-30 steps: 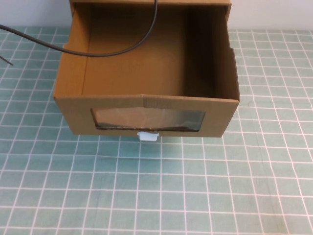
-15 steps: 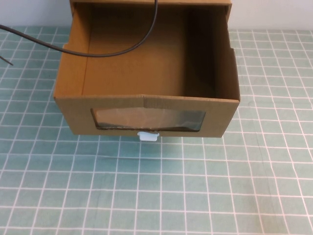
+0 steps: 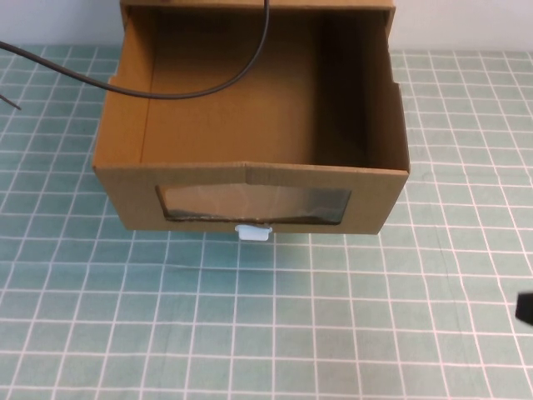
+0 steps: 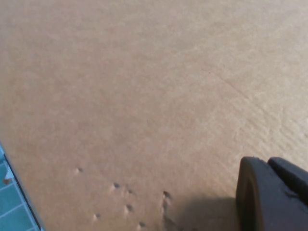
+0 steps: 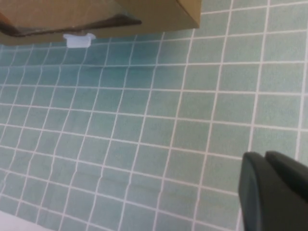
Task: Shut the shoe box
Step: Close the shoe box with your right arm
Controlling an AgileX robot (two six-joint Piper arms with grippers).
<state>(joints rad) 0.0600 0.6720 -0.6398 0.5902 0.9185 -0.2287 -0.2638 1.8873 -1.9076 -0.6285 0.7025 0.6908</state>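
Shoe box (image 3: 250,125): we count one, brown cardboard, its drawer pulled out toward us with the inside bare, standing at the far middle of the table.
Table (image 3: 250,333): we see one surface, a green mat ruled with a white grid; a pale wall strip (image 3: 466,23) runs behind it.
Window (image 3: 252,204): one clear rectangle in the drawer's front face.
Cable (image 3: 200,87): one dark cord curving over the open drawer from the left edge of the high view.
Pull tab (image 3: 253,232): one small white tab just below the window, touching the mat.
Right gripper (image 5: 276,192): low over bare mat, near the table's right edge, well apart from the box; we cannot tell whether its fingers are apart or together.
Left gripper (image 4: 272,195): close against plain cardboard; again we cannot tell how the fingers stand.
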